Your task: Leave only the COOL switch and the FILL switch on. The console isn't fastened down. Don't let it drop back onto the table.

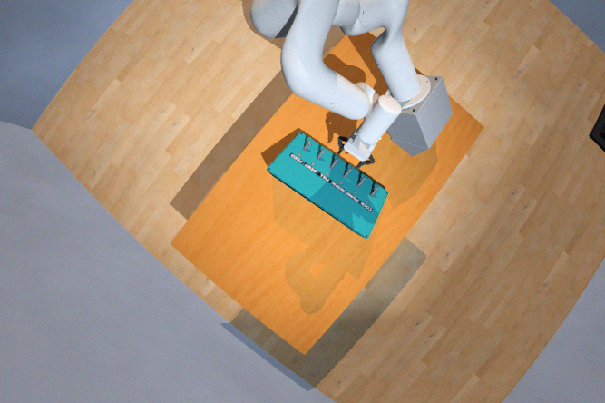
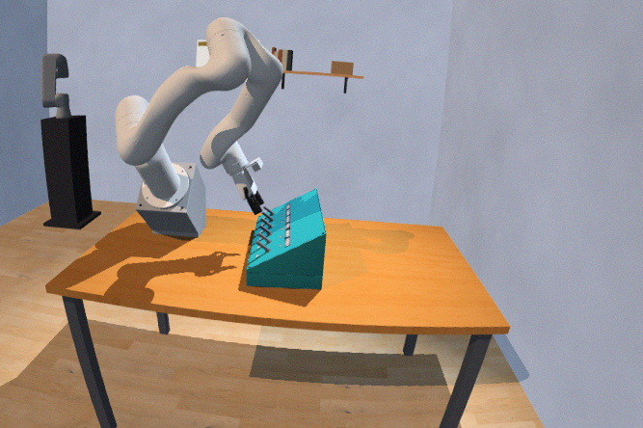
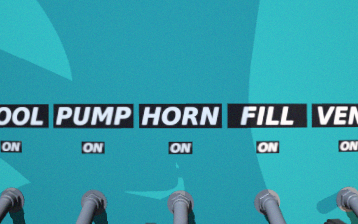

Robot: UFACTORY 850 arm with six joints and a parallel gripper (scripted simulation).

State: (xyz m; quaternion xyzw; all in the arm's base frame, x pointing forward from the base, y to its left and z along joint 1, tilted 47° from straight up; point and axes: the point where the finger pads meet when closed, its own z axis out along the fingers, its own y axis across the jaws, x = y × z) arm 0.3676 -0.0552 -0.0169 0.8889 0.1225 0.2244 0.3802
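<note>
Teal console [image 2: 294, 242] stands mid-table [image 2: 413, 297], well apart from every edge. Gripper [image 2: 254, 201] fully open, holding nothing, just above the HORN lever [image 3: 180, 204], between neighbouring levers.

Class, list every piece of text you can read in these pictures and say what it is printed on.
All on the console, wrist view:
"PUMP"
"HORN"
"FILL"
"OOL", cut off at the left edge
"VEN", cut off at the right edge
"ON" under each label
Top and exterior views: labels too small to read.
</note>
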